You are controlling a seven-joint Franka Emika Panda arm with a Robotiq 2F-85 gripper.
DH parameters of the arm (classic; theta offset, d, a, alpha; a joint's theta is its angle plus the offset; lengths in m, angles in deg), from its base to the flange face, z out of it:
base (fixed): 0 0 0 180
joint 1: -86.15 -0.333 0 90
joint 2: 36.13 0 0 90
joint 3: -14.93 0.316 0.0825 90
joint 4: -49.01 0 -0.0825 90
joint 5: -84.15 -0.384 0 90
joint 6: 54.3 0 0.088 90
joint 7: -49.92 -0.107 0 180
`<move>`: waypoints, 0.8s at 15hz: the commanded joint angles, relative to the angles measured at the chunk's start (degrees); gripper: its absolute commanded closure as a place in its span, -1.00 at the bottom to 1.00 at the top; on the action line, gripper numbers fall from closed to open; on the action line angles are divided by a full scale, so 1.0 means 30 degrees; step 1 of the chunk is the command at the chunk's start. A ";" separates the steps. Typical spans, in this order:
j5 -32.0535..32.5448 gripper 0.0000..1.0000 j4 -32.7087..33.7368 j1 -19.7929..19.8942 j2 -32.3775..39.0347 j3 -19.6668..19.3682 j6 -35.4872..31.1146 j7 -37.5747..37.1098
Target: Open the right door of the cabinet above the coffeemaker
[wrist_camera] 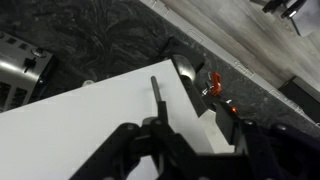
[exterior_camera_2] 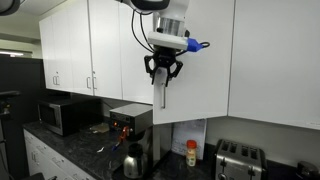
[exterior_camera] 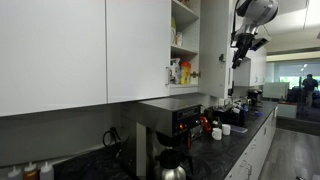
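Note:
The right cabinet door [exterior_camera: 214,45] stands swung open above the black coffeemaker [exterior_camera: 176,122], and the shelves [exterior_camera: 184,40] with bottles inside show. In an exterior view the door's white front [exterior_camera_2: 200,60] faces the camera, with its dark bar handle [exterior_camera_2: 163,97] at its left edge above the coffeemaker [exterior_camera_2: 130,125]. My gripper [exterior_camera_2: 163,72] hangs just above the handle, fingers spread; it also shows by the door's outer side [exterior_camera: 241,52]. In the wrist view the gripper [wrist_camera: 180,140] is open, in front of the door's outer face near the handle [wrist_camera: 157,95].
A steel carafe [exterior_camera: 172,166] stands under the coffeemaker on the dark counter [exterior_camera: 235,140]. A microwave [exterior_camera_2: 62,115] and a toaster [exterior_camera_2: 237,158] sit on the counter. Closed white cabinets [exterior_camera_2: 70,50] run beside the open one. Red items [wrist_camera: 213,83] lie on the counter below.

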 commanded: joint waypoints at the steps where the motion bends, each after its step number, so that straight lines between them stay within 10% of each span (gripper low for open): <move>1: 0.1257 -0.69 0.1965 0.0521 0.0685 0.0149 0.2851 -0.1367; 4: 0.3584 -0.99 0.2536 0.0269 0.0373 0.0499 0.4310 -0.4014; 12: 0.7369 -1.00 0.2645 -0.0546 -0.0972 0.1729 0.7393 -0.6720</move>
